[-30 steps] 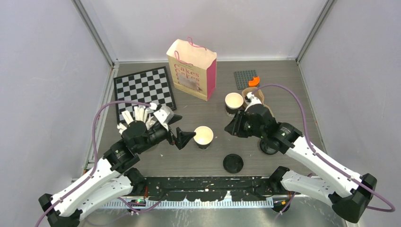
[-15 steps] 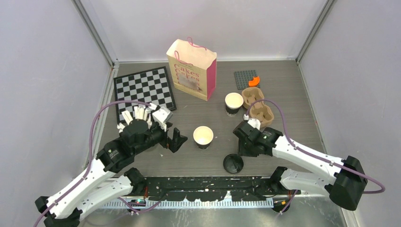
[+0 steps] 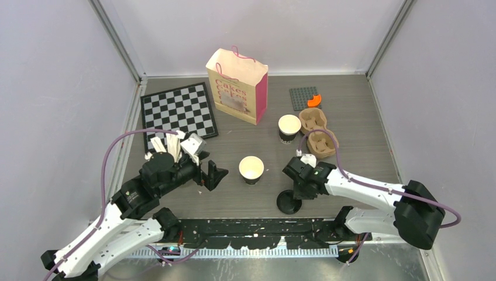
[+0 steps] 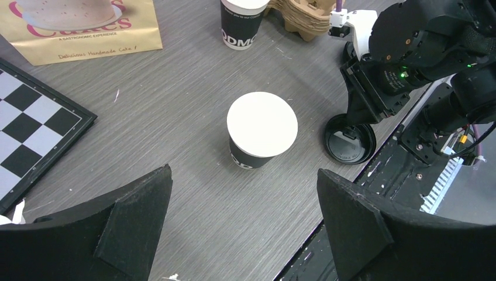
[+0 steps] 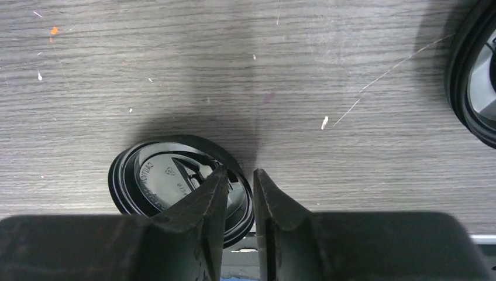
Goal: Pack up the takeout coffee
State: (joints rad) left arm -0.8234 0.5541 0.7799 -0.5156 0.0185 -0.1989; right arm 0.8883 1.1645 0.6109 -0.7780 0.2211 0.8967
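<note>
Two paper coffee cups stand open, without lids: one at mid-table (image 3: 251, 170), also in the left wrist view (image 4: 261, 126), and one further back (image 3: 289, 127) (image 4: 240, 23) beside the brown carrier (image 3: 319, 132). A black lid (image 3: 288, 203) (image 5: 175, 181) lies flat near the front edge. My right gripper (image 3: 297, 188) (image 5: 240, 175) is down on it, its jaws nearly closed astride the lid's rim. My left gripper (image 3: 213, 174) (image 4: 243, 170) is wide open and empty, left of the nearer cup.
A "Cakes" paper bag (image 3: 237, 86) stands at the back, with a chessboard (image 3: 178, 108) to its left. A grey plate (image 3: 303, 98) with an orange piece is at back right. White sticks (image 3: 169, 143) sit behind my left wrist. A second black lid (image 5: 476, 82) lies right of my right gripper.
My right arm has swung from beside the far cup down to the lid at the front edge and narrowed its jaws on the rim. My left gripper drew back slightly.
</note>
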